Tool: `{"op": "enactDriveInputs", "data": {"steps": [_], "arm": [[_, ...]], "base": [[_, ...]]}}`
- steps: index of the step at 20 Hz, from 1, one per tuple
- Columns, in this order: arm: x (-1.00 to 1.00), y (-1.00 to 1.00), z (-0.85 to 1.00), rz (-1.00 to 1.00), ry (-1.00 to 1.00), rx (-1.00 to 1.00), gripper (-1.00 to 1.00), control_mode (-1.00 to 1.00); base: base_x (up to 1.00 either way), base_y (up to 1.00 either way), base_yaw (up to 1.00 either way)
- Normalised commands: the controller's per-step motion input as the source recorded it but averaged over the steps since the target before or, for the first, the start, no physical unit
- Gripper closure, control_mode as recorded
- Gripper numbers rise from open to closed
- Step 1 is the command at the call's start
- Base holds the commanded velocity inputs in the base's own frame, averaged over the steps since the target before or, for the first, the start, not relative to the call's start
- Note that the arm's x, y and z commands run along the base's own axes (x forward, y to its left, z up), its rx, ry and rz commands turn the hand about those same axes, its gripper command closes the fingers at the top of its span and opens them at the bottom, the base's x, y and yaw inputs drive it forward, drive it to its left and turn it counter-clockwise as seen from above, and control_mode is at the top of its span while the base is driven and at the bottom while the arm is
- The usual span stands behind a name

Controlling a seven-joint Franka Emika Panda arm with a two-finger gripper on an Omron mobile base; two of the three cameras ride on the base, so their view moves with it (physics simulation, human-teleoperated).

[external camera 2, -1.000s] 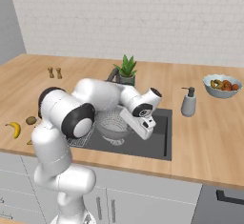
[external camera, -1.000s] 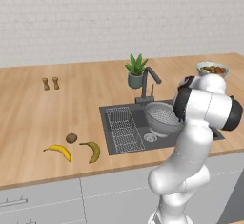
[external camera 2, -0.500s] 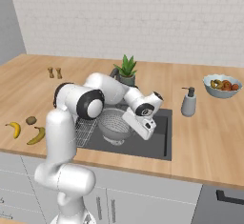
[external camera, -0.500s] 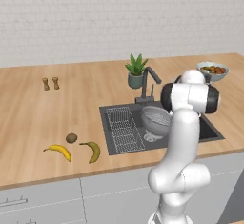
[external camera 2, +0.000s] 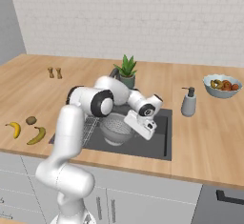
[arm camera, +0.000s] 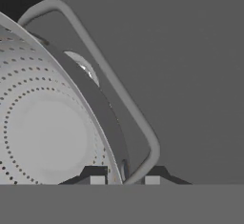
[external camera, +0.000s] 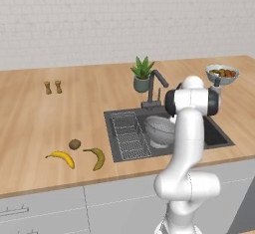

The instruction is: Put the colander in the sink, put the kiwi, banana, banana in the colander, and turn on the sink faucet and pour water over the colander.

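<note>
The colander (external camera 2: 116,128) sits in the sink (external camera 2: 161,144), at the centre of the right base view. The gripper (arm camera: 125,180) is open around the colander's rim beside its handle (arm camera: 119,94), at the bottom of the hand view. If the arm lifts away before the fingers clear the rim, I judge the colander could tip or drag. The kiwi (external camera: 74,144) and both bananas (external camera: 62,158) wait on the counter (external camera: 60,118), lower left of the left base view.

potted plant (external camera: 142,73), fruit bowl (external camera 2: 221,86), soap dispenser (external camera 2: 188,102)
</note>
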Motion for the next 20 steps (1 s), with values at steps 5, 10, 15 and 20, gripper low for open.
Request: {"op": "enactDriveInputs", "data": {"steps": [5, 10, 15, 20], "arm": [[0.36, 0.00, -0.34, 0.03, 0.00, 0.00, 1.00, -1.00], [0.29, 0.04, -0.34, 0.00, 0.00, -0.02, 1.00, -1.00], [0.12, 0.16, -0.28, 0.00, 0.00, -0.14, 1.00, -1.00], [-0.01, 0.34, -0.19, 0.00, 0.00, -0.14, 1.00, -1.00]], "base": [[0.00, 0.00, 0.00], [0.00, 0.00, 0.00], [0.00, 0.00, 0.00], [0.00, 0.00, 0.00]]}}
